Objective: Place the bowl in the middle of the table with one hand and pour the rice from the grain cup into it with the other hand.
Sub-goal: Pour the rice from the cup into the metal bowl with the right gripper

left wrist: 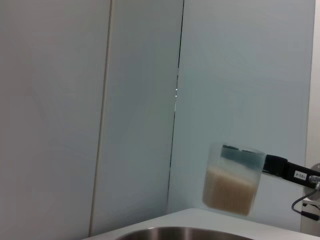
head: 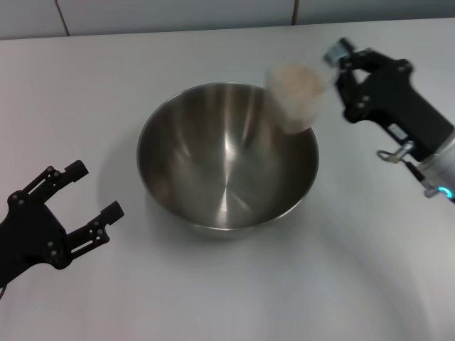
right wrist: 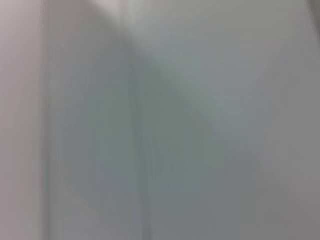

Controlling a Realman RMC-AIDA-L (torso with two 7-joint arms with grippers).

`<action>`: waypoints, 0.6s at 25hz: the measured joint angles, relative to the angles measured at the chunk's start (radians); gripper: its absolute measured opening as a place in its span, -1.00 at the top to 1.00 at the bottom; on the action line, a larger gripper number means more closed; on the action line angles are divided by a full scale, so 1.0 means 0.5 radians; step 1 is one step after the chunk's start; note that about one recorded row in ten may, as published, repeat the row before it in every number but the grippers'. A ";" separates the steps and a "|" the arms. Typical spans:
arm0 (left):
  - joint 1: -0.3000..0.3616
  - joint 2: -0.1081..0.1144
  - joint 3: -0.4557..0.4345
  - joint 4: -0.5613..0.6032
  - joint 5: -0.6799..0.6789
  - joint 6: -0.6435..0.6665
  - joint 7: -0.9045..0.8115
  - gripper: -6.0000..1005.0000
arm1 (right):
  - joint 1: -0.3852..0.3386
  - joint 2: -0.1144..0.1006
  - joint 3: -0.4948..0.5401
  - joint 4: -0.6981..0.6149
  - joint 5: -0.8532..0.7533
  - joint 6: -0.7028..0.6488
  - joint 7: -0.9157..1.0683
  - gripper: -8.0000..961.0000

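Observation:
The steel bowl (head: 227, 156) stands in the middle of the white table (head: 92, 92); its inside looks empty. My right gripper (head: 340, 71) is shut on the clear grain cup (head: 295, 92), which holds beige rice (head: 291, 79) and hangs over the bowl's far right rim. In the left wrist view the cup (left wrist: 233, 178) hangs upright above the bowl's rim (left wrist: 185, 233), about half full of rice (left wrist: 229, 192). My left gripper (head: 91, 195) is open and empty, low at the bowl's left. The right wrist view shows only blurred wall.
A wall of pale panels (left wrist: 140, 100) stands behind the table's far edge (head: 178, 30). Bare tabletop lies in front of the bowl (head: 234, 291).

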State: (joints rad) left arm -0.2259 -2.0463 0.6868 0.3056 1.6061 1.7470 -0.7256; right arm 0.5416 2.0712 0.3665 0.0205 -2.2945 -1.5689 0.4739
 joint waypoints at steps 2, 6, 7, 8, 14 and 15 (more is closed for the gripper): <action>0.002 0.000 0.001 0.000 0.000 0.006 0.000 -0.72 | 0.031 -0.001 0.000 -0.014 -0.063 0.006 0.030 0.79; 0.006 0.000 0.003 0.004 0.002 0.015 0.000 -0.72 | 0.128 0.003 0.000 -0.061 -0.275 0.037 0.103 0.79; 0.007 0.000 0.003 0.004 0.003 0.015 0.001 -0.72 | 0.146 0.003 -0.001 -0.070 -0.304 0.046 0.107 0.79; 0.007 0.000 0.004 0.005 0.003 0.016 0.004 -0.72 | 0.168 0.004 -0.015 -0.074 -0.327 0.066 0.107 0.79; 0.010 0.000 0.004 0.006 0.003 0.019 0.010 -0.72 | 0.177 0.004 -0.042 -0.077 -0.333 0.079 0.108 0.79; 0.010 0.000 0.004 0.002 0.003 0.020 0.012 -0.72 | 0.178 0.004 -0.042 -0.079 -0.333 0.081 0.107 0.79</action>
State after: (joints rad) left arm -0.2209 -2.0463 0.6888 0.3065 1.6077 1.7569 -0.7195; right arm 0.6308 2.0731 0.3455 -0.0190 -2.4609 -1.5284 0.5274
